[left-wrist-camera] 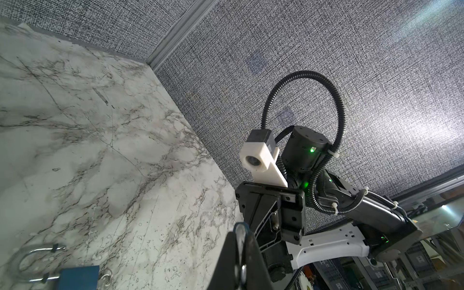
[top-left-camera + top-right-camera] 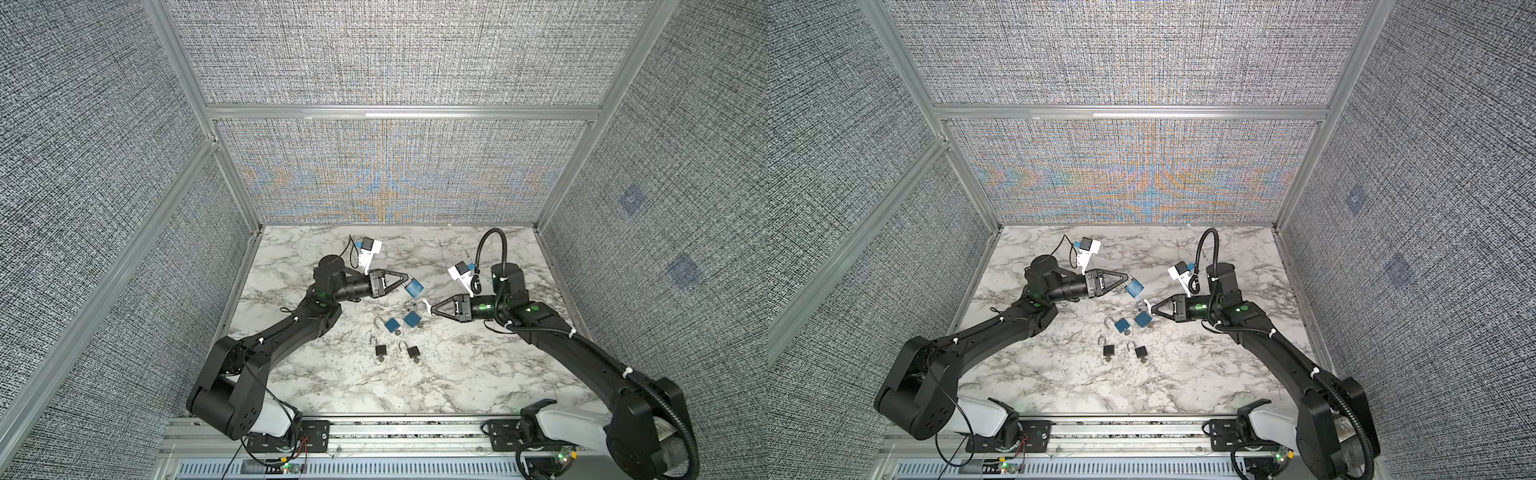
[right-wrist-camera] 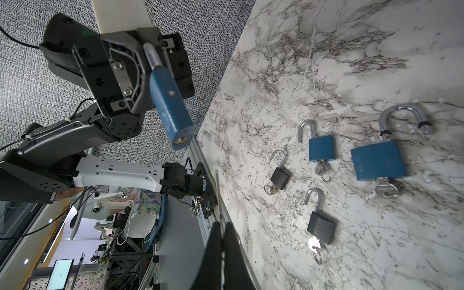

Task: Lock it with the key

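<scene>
**A:** Count the locks, left to right.

**B:** Five padlocks. The held blue padlock [image 2: 414, 286] is up off the table in the left gripper [image 2: 405, 282]. Four lie on the marble table [image 2: 478, 374]: the small blue padlock [image 2: 391, 325], the large blue padlock [image 2: 412, 319], and nearer the front edge the left black padlock [image 2: 381, 350] and the right black padlock [image 2: 413, 352]. All four have the shackle swung open and a ringed key in the keyhole.

**A:** And the grippers?

**B:** Two. The left gripper is pinched tight on the held lock's shackle, and the body sticks out past the fingertips, tilted. The right gripper [image 2: 432, 309] has its jaws fully together on a key [image 3: 218, 195]. The blade is thin, seen edge-on in the right wrist view, and pokes out beyond the fingertips.

**A:** What else is around, or in the way?

**B:** Grey fabric walls on three sides, and a white camera mount over each wrist. The held padlock and the key are near each other but apart. In both top views the large blue padlock's open shackle lies just beside the right gripper's tip.

**A:** How does the held lock look?

**B:** It has a blue body and a silver shackle. The brass keyhole [image 3: 181, 140] is on the end pointing away from the left gripper's fingers. I cannot tell whether the shackle is latched, because the fingers cover it.
</scene>
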Robot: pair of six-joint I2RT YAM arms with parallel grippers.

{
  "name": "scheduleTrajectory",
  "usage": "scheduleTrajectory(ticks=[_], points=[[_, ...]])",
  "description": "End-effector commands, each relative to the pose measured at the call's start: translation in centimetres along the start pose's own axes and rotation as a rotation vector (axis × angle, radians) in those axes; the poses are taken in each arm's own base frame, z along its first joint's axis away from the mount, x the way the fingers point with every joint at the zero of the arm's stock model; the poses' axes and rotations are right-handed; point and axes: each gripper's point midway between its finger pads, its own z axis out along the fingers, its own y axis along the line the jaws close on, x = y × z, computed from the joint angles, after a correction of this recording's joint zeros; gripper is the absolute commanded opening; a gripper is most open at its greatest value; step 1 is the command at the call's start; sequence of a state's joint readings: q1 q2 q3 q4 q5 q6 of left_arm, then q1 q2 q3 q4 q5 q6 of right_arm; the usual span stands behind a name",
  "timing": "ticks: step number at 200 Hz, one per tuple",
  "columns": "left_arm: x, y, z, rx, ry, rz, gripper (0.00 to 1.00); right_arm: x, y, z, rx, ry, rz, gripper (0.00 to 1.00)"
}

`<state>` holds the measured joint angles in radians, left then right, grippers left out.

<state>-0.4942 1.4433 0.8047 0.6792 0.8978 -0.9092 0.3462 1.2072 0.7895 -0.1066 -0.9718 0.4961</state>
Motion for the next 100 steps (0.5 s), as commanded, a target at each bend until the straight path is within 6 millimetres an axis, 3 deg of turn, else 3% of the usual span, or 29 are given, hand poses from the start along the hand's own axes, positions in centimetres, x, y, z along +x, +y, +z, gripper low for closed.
scheduleTrajectory(ticks=[1, 65, 100], points=[[-0.4, -0.5, 0.0, 0.011, -0.002, 0.043, 0.0, 0.0, -0.6, -0.5, 0.042, -0.018, -0.002, 0.0], [0.8, 4.7, 2.2, -0.117, 0.114, -0.021, 0.0, -1.1, -2.3, -4.5, 0.225, -0.158, 0.032, 0.0], [2.1, 7.0, 6.2, -0.145, 0.238, -0.032, 0.0, -1.9, -2.8, -8.0, 0.322, -0.295, 0.056, 0.0]])
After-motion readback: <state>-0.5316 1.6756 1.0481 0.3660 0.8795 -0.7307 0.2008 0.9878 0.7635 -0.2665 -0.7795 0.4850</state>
